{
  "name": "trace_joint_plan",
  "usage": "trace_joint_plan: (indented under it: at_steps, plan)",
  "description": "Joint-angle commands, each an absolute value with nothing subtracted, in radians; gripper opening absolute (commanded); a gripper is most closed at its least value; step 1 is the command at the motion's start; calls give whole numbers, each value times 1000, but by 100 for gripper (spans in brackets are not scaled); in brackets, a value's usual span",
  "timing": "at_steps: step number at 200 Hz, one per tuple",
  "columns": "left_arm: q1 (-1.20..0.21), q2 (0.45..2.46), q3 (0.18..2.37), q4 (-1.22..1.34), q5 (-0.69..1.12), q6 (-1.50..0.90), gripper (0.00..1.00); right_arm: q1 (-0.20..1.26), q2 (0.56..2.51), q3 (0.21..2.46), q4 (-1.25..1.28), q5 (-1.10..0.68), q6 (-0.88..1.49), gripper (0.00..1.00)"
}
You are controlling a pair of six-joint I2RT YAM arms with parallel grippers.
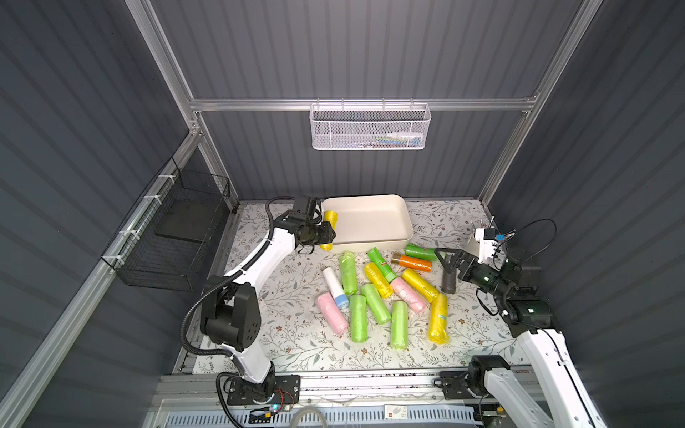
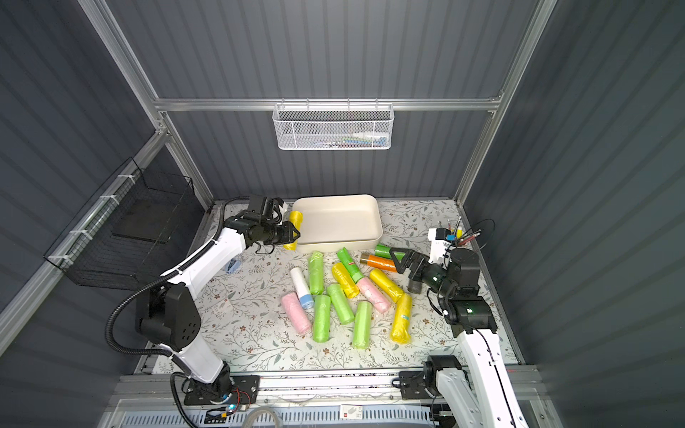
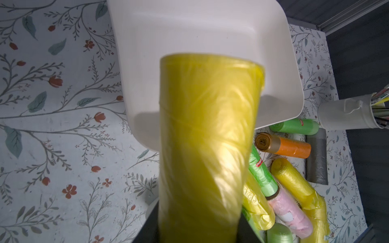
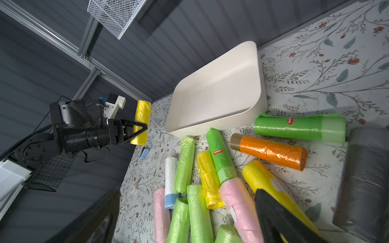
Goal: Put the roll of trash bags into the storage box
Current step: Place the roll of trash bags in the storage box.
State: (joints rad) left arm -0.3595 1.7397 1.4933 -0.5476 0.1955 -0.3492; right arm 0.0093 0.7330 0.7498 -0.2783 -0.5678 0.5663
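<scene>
Yellow roll clamped in left fingers, long axis seemingly front-to-back along storage box; right fingers spread.

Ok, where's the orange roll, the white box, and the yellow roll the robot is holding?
orange roll [image 1: 417, 264]: in a top view, middle of its orange wrap.
storage box [image 1: 367, 220]: in a top view, its bare floor.
yellow roll [image 4: 143, 113]: right wrist view, the uncovered half of its side.

The left end effector is clamped across a yellow roll of trash bags, held just beside the storage box and outside its rim. An orange roll and mixed green, yellow and pink rolls lie on the floral bench near the box.
</scene>
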Motion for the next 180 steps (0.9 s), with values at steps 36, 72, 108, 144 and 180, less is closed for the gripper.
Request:
trace_joint_plan:
  at_steps: [36,72,108,144,180]
  plan:
    - [-365,1971,1714,-545,208,-370,39,14,683,769,-341,-557,548,99]
    - [-365,2080,1826,-539,163,-381,39,12,655,752,-362,-542,545,99]
    - [-372,2165,1925,-559,63,-371,39,12,656,742,-383,-517,525,99]
    - [-386,2253,2036,-616,-38,-382,38,13,666,742,-383,-514,527,99]
    - [-398,2330,2120,-672,-108,-370,37,11,663,742,-419,-490,523,99]
